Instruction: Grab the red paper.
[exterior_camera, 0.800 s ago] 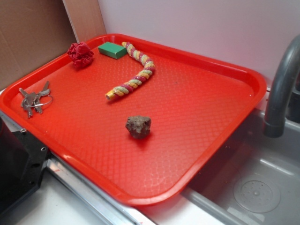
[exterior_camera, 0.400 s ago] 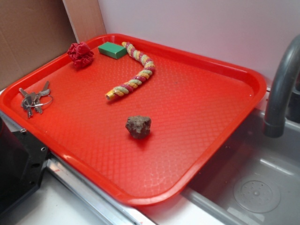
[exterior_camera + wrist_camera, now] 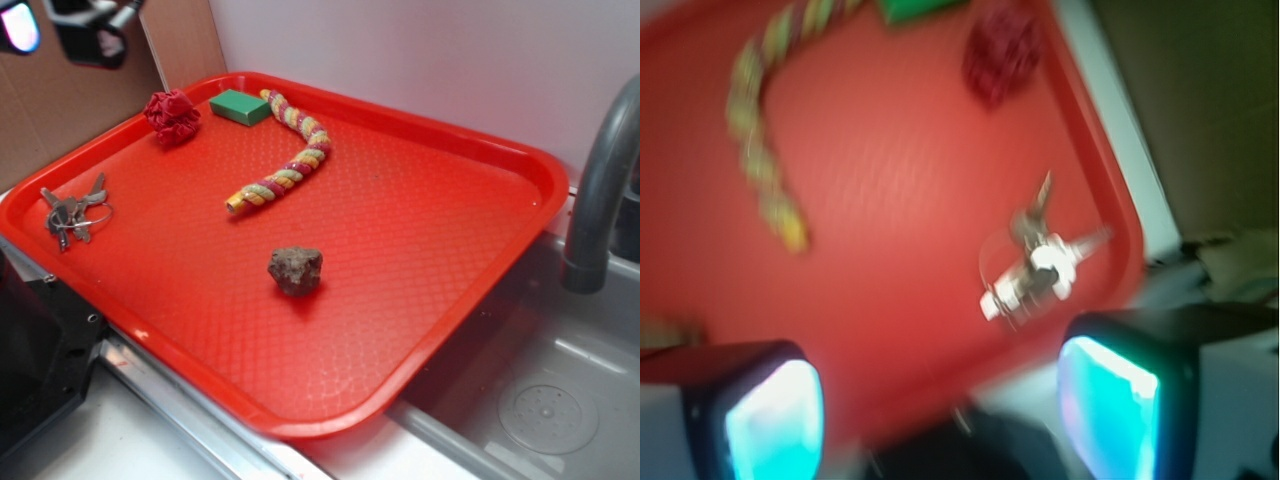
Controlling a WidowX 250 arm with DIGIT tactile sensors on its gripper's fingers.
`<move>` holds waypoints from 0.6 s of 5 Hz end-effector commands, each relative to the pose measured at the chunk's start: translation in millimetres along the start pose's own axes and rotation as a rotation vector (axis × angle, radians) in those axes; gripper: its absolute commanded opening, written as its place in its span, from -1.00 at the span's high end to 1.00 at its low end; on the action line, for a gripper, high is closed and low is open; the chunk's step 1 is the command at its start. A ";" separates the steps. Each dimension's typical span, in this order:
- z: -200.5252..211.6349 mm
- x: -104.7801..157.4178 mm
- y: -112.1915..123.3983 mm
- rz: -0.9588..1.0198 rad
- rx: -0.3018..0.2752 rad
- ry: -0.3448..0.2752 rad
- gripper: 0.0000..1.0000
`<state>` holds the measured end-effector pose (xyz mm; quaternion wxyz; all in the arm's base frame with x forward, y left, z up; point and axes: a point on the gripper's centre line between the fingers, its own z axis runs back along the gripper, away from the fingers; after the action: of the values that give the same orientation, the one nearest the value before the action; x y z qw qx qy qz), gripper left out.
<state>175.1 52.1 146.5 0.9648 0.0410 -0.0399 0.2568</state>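
Observation:
The red paper [image 3: 172, 116], a dark-red wrinkly ball, lies on the red tray [image 3: 420, 260] at its far left corner. It shows blurred at the top of the wrist view [image 3: 1002, 55]. My gripper [image 3: 58, 28] has just come into the top left corner of the exterior view, high above the tray and left of the paper. In the wrist view my gripper [image 3: 940, 410] is open with nothing between the two lit pads. It hangs over the tray's edge near the keys.
A bunch of keys [image 3: 72, 213] lies at the tray's left edge. A green block [image 3: 240, 106] and a red, yellow and white twisted rope [image 3: 286, 152] lie at the back. A brown rock [image 3: 296, 270] sits mid-tray. A grey faucet [image 3: 600, 190] and sink stand at right.
My gripper has entered the exterior view at the top left corner; before it was out of view. Nothing on the tray has moved.

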 end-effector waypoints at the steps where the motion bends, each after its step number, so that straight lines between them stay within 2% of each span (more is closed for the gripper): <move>1: -29.2 49.2 18.2 0.349 0.025 -0.115 -1.00; 2: -29.2 66.8 32.3 0.320 0.077 -0.112 -1.00; 3: -29.2 66.8 32.3 0.320 0.077 -0.112 -1.00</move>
<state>217.8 104.7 110.2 0.9094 0.0852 -0.0645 0.4020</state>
